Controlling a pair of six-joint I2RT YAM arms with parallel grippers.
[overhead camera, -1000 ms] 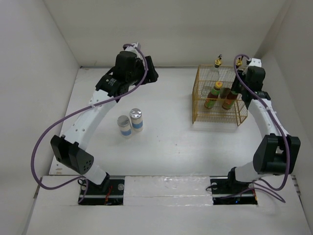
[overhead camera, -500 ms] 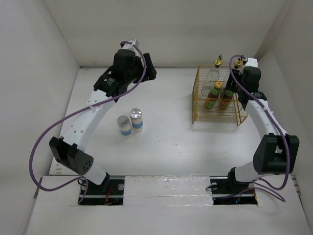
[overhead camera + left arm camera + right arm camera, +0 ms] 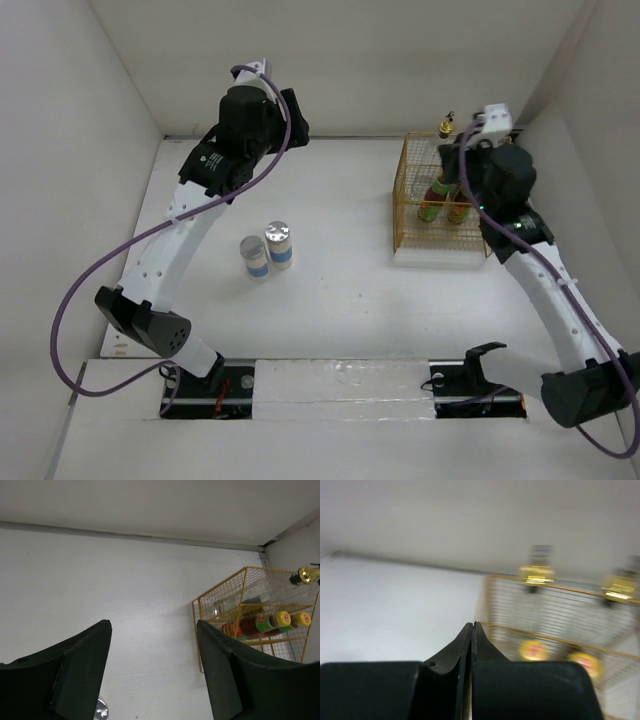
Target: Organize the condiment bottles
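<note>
A gold wire basket (image 3: 415, 222) at the back right holds two dark sauce bottles (image 3: 433, 200) with yellow caps and a tall glass bottle with a gold stopper (image 3: 447, 125). The right wrist view, blurred, shows two gold stoppers (image 3: 536, 572) and two yellow caps (image 3: 534, 650). Two silver-lidded blue-and-white jars (image 3: 268, 250) stand side by side left of centre. My left gripper (image 3: 298, 122) is raised at the back, open and empty (image 3: 152, 625). My right gripper (image 3: 452, 165) hovers at the basket's left side, shut and empty (image 3: 471, 625).
White walls close in the table at the back and both sides. The left wrist view shows the basket (image 3: 220, 605) ahead to its right and a jar lid (image 3: 100, 711) at its bottom edge.
My right arm has risen and swung left from over the basket's right side, and now hides the second tall bottle in the top view. My left arm has lifted slightly. The bottles and jars have not moved.
</note>
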